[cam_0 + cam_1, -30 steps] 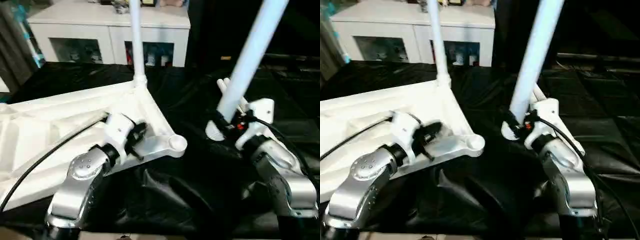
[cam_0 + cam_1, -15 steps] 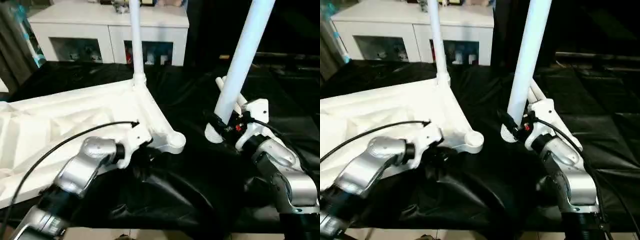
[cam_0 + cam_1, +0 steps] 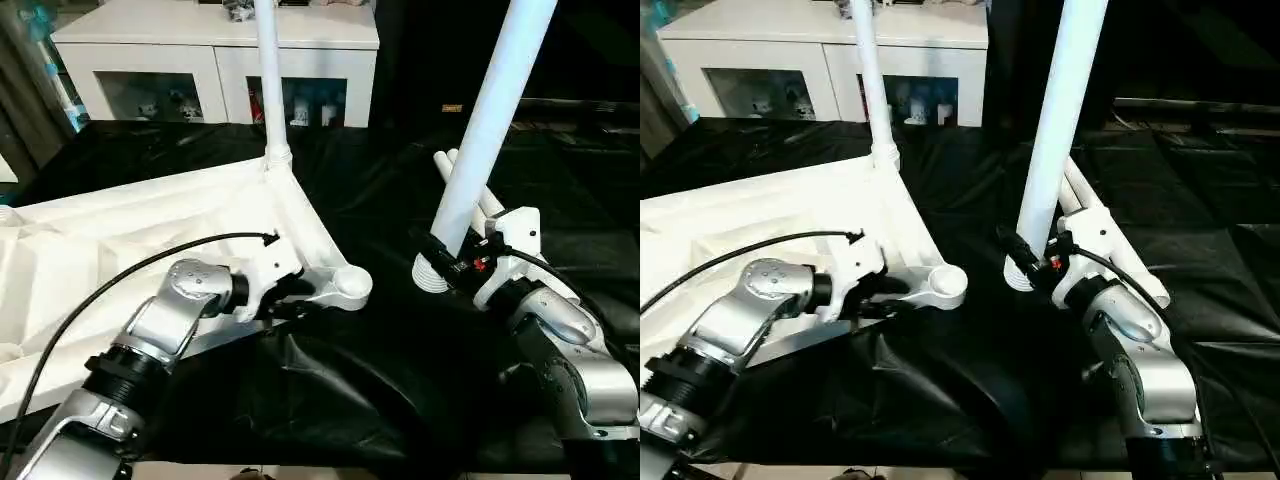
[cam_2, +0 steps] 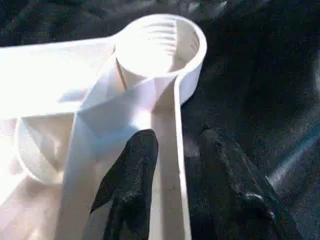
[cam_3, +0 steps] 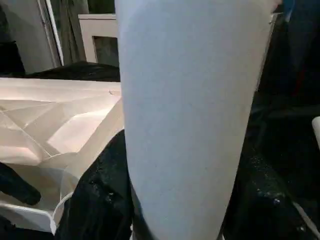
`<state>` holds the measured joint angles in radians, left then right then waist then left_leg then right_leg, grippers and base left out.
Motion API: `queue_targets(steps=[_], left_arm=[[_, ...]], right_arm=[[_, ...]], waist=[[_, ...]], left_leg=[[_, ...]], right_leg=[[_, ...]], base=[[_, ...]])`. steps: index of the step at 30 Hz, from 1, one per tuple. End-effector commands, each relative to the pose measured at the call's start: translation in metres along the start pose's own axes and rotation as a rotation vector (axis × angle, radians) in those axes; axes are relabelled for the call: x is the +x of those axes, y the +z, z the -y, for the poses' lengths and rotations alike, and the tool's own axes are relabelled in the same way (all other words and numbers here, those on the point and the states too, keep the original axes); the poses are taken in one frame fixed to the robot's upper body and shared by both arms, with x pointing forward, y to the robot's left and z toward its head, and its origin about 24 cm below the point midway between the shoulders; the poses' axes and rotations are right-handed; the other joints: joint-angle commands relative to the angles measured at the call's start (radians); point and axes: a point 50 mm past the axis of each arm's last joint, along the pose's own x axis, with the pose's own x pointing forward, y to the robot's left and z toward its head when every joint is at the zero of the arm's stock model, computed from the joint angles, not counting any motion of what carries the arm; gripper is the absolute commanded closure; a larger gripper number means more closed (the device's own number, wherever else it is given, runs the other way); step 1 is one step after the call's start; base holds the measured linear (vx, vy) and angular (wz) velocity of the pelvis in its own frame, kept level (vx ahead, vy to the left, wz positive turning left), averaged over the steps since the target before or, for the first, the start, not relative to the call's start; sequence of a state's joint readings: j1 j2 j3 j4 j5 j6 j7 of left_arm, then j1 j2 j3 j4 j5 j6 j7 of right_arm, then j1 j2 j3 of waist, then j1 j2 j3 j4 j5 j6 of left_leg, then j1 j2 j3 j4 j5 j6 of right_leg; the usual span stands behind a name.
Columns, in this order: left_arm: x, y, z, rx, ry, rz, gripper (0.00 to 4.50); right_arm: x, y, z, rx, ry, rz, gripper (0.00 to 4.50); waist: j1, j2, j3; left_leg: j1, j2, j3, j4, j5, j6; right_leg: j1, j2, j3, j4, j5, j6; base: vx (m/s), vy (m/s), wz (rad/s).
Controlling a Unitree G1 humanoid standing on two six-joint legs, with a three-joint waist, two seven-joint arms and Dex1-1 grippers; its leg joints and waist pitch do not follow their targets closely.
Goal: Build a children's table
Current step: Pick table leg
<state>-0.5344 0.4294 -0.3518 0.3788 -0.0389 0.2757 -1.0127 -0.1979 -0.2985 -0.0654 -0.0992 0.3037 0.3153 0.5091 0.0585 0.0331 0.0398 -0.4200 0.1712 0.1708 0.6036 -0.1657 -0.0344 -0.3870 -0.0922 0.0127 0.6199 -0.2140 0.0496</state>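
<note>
Lying ribbed side up on the black-draped bench, the tabletop (image 3: 120, 250) fills the 9 o'clock side of the head view so its corner sockets face upward, and one leg (image 3: 268, 70) already stands seated in the far socket toward 12 o'clock. Beside it, at about 3 o'clock, the right gripper (image 3: 452, 262) is clamped around a second leg (image 3: 490, 120) just above its flared end, holding it near upright, likely ready to go into the empty near socket (image 3: 352, 285) at centre. Smallest, the left gripper (image 4: 177, 150) straddles the tabletop's thin edge wall just short of that socket, one finger (image 4: 132, 170) inside, the other outside, jaws parted and not visibly pinching, apparently to steady the corner.
</note>
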Motion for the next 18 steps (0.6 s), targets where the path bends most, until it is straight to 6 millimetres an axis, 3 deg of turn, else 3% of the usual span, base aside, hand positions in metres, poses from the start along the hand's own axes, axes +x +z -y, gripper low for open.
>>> queue_targets(steps=[1,3,5,9,18], left_arm=[[-0.001,0.002,-0.003,0.016,0.004,-0.007,3.11],[-0.002,-0.001,-0.006,0.006,0.016,-0.008,3.17],[-0.002,-0.002,-0.007,-0.010,0.024,0.000,3.54],[-0.003,-0.004,-0.010,-0.021,0.036,0.000,3.70],[-0.008,-0.009,-0.011,-0.039,0.015,-0.020,4.48]], right_arm=[[0.000,0.007,-0.003,-0.031,0.015,0.025,2.61],[0.000,0.007,-0.004,-0.030,0.020,0.023,2.61],[0.000,0.007,-0.004,-0.030,0.021,0.023,2.61],[0.000,0.008,-0.003,-0.030,0.021,0.024,2.61],[0.004,0.008,-0.005,-0.015,0.043,0.025,2.61]], waist=[[0.002,0.005,-0.063],[0.001,0.001,-0.063],[0.002,0.004,-0.063],[0.003,0.003,-0.063],[0.002,0.000,-0.059]], left_leg=[[0.045,0.037,-0.010,-0.086,-0.270,-0.022],[0.044,0.035,-0.009,-0.085,-0.267,-0.020],[0.044,0.035,-0.009,-0.085,-0.262,-0.020],[0.044,0.036,-0.009,-0.085,-0.253,-0.017],[0.044,0.037,-0.009,-0.090,-0.295,-0.028]], right_leg=[[0.020,-0.025,0.001,-0.067,-0.073,-0.225],[0.020,-0.025,0.002,-0.068,-0.072,-0.222],[0.020,-0.026,0.002,-0.068,-0.071,-0.220],[0.020,-0.027,0.002,-0.067,-0.060,-0.225],[0.015,-0.028,0.003,-0.073,-0.133,-0.214]], base=[[0.000,0.000,0.00],[0.000,0.000,0.00],[0.000,0.000,0.00],[0.000,0.000,0.00],[0.000,0.000,0.00]])
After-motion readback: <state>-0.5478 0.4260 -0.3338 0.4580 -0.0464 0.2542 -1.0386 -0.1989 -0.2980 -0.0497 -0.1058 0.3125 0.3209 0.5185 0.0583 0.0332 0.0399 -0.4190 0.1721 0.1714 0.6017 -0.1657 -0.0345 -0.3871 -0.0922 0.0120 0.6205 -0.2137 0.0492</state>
